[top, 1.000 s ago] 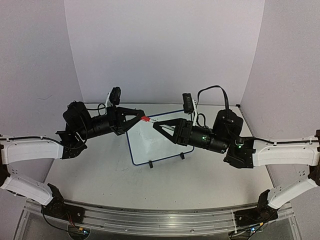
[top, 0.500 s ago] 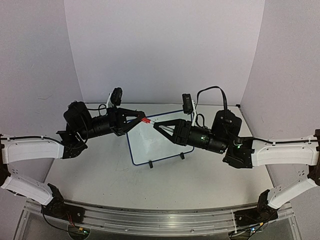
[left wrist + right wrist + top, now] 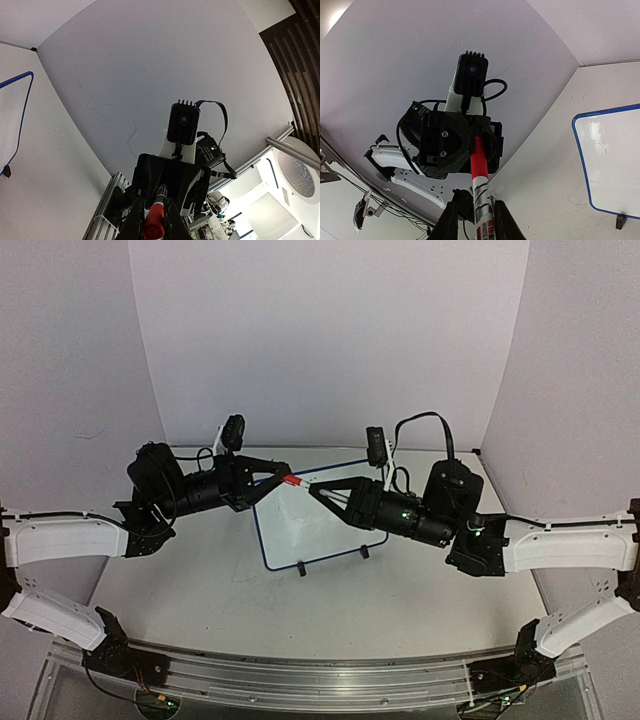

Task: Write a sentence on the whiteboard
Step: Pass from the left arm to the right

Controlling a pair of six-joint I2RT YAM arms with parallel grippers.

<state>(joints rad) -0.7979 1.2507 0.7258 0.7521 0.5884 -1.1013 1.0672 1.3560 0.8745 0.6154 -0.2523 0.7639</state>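
Observation:
The whiteboard (image 3: 300,530) stands tilted on its two black feet at mid-table; I see no sentence on it. It also shows in the right wrist view (image 3: 615,160), and its blue edge shows in the left wrist view (image 3: 22,115). A marker with a white body (image 3: 482,200) and a red cap (image 3: 291,480) is held in the air above the board's top left corner. My left gripper (image 3: 285,478) is shut on the red cap (image 3: 154,222). My right gripper (image 3: 318,492) faces it, with its fingers (image 3: 449,222) on either side of the marker's body.
The white table (image 3: 200,590) is enclosed by pale backdrop walls (image 3: 330,340) behind and at both sides. An aluminium rail (image 3: 320,680) runs along the near edge, with the arm bases on it.
My right gripper has stayed in about the same place with the marker's body. The left gripper and the whiteboard have hardly moved.

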